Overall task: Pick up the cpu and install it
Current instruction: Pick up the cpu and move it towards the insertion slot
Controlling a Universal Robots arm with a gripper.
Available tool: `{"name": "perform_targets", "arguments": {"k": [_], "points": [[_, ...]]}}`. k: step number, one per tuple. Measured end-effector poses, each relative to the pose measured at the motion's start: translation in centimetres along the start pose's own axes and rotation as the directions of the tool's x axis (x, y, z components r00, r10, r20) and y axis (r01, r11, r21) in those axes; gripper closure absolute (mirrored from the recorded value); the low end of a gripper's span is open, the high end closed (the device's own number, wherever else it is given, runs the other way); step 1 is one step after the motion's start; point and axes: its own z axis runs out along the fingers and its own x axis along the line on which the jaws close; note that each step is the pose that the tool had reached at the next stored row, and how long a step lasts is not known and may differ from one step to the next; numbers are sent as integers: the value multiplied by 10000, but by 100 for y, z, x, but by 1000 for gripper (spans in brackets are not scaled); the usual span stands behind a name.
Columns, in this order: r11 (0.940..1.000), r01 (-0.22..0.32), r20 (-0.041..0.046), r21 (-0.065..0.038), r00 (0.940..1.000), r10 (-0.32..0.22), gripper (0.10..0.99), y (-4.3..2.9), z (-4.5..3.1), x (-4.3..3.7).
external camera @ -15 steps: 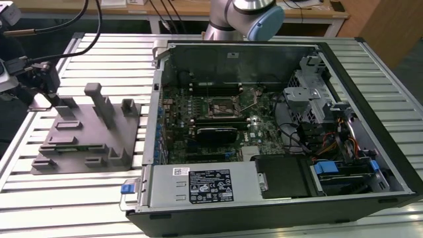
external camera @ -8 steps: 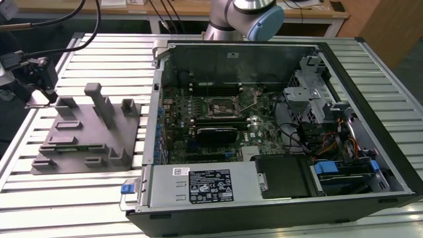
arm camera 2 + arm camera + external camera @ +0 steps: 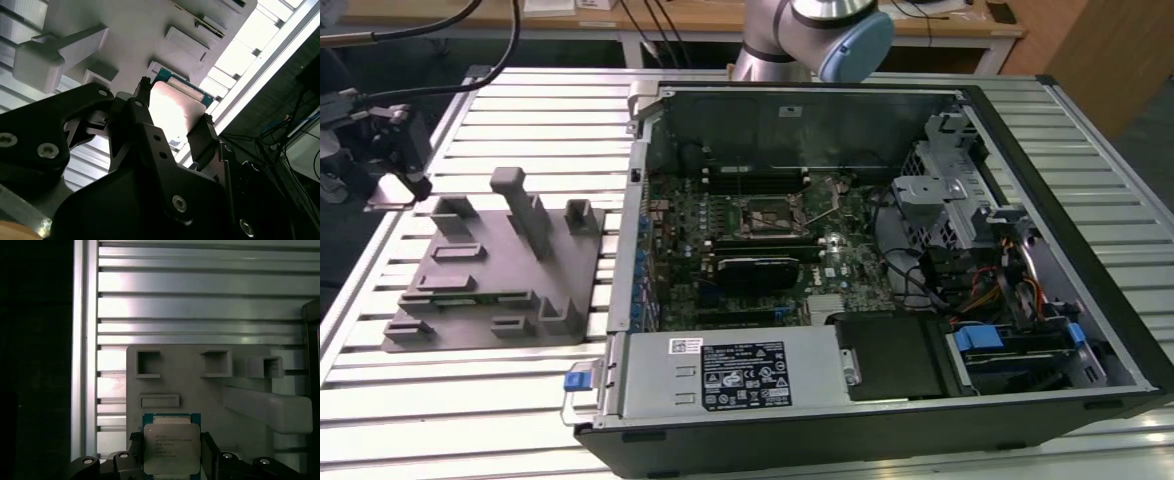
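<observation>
cpu sits level, silver lid toward the wrist cameras, hand pinching its opposite edges

- One cpu.
- One grey fixture, with three square pockets in a row in the first wrist view.
- One open computer case.
- One robot arm.
- One gripper, with two black fingers.
- One slatted table.
</observation>
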Motion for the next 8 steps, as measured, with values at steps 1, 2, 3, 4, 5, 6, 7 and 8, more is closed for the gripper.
{"name": "perform_targets", "arguments": {"k": [1, 2, 3, 4, 5, 6, 7, 8], "points": [[10000, 0, 3, -3, 10000, 0, 545, 1, -14, -1], [10000, 1, 7, -7, 10000, -1, 545, 2, -27, -1], [10000, 1, 11, -11, 10000, -1, 545, 2, -41, -2], [10000, 1, 15, -14, 10000, -1, 545, 3, -53, -3], [10000, 1, 19, -17, 10000, -1, 545, 4, -66, -3], [10000, 1, 22, -19, 10000, -1, 545, 5, -80, -4], [10000, 1, 25, -21, 10000, -1, 545, 6, -93, -5], [10000, 1, 29, -23, 10000, -1, 545, 6, -106, -6]]}}
